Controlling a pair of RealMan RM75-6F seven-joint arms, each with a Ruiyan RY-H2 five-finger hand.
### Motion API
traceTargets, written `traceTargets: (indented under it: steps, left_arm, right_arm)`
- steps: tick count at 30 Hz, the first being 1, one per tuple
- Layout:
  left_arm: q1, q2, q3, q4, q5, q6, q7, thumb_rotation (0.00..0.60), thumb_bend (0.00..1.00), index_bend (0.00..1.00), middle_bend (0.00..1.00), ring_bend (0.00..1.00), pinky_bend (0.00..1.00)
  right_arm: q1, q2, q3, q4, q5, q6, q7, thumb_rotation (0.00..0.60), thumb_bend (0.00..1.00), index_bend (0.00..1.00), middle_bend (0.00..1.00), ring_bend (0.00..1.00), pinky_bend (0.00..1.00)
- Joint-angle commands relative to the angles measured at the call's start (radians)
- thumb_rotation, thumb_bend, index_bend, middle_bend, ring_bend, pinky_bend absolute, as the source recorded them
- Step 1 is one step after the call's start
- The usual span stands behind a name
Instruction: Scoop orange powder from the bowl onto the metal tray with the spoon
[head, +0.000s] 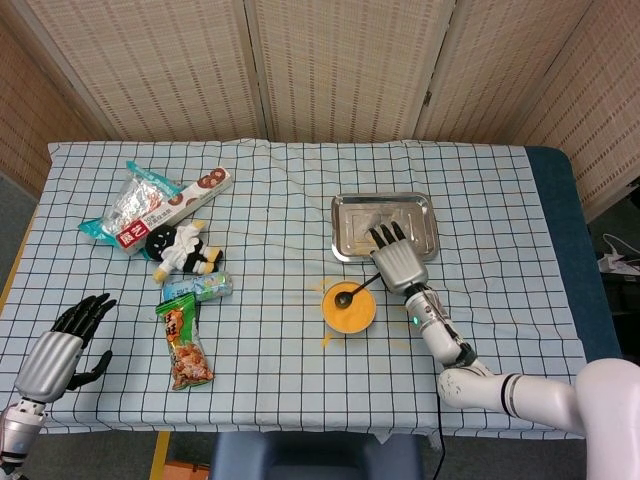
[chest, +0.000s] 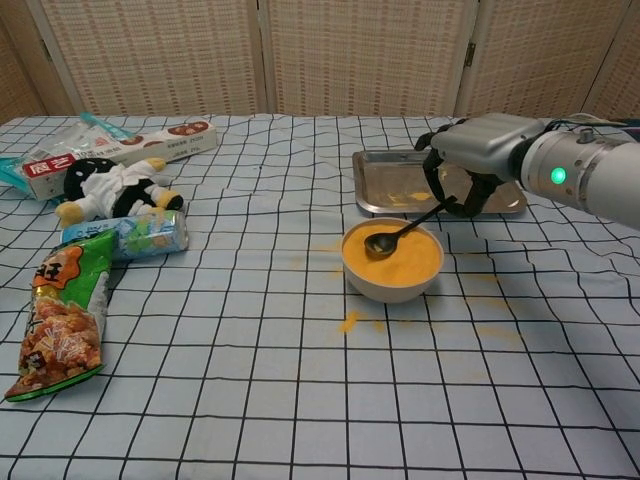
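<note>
A white bowl (head: 349, 307) (chest: 392, 262) full of orange powder sits at the table's middle right. A dark spoon (head: 358, 290) (chest: 405, 228) lies with its scoop in the powder and its handle leaning over the far right rim. Behind the bowl is the metal tray (head: 350, 225) (chest: 385, 180), which has a little orange powder (chest: 420, 196) on it. My right hand (head: 395, 258) (chest: 480, 150) hovers over the tray's near edge. Its fingers hang down on either side of the handle's tip, and no firm grip shows. My left hand (head: 60, 350) rests open at the near left corner, far from everything.
Orange powder is spilled on the checked cloth (chest: 350, 321) in front of the bowl. On the left lie a snack bag (head: 184, 345), a small can (head: 198, 288), a plush toy (head: 180, 248), a biscuit box (head: 200, 190) and a silver packet (head: 130, 210).
</note>
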Motion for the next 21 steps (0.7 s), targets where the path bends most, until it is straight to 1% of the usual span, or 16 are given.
traceTargets:
  steps: [1, 7, 13, 21]
  left_arm:
    - [0.0, 0.0, 0.001, 0.0, 0.001, 0.001, 0.0, 0.6, 0.44, 0.0, 0.0, 0.0, 0.15]
    - [0.001, 0.001, 0.002, 0.001, 0.004, 0.003, -0.002, 0.6, 0.44, 0.0, 0.0, 0.0, 0.15]
    - [0.001, 0.001, 0.001, 0.001, 0.003, 0.004, -0.003, 0.6, 0.44, 0.0, 0.0, 0.0, 0.15]
    - [0.001, 0.002, 0.003, 0.001, 0.005, 0.004, -0.005, 0.6, 0.44, 0.0, 0.0, 0.0, 0.15]
  right_arm:
    - [0.001, 0.001, -0.002, -0.002, 0.0, 0.003, 0.001, 0.6, 0.32, 0.51, 0.05, 0.0, 0.0]
    - [0.006, 0.002, -0.013, -0.003, 0.002, 0.01, -0.007, 0.6, 0.32, 0.52, 0.05, 0.0, 0.0]
    - [0.008, 0.002, -0.015, -0.004, 0.004, 0.016, -0.002, 0.6, 0.32, 0.5, 0.05, 0.0, 0.0]
    - [0.011, 0.005, -0.021, -0.005, 0.013, 0.015, -0.003, 0.6, 0.32, 0.5, 0.05, 0.0, 0.0]
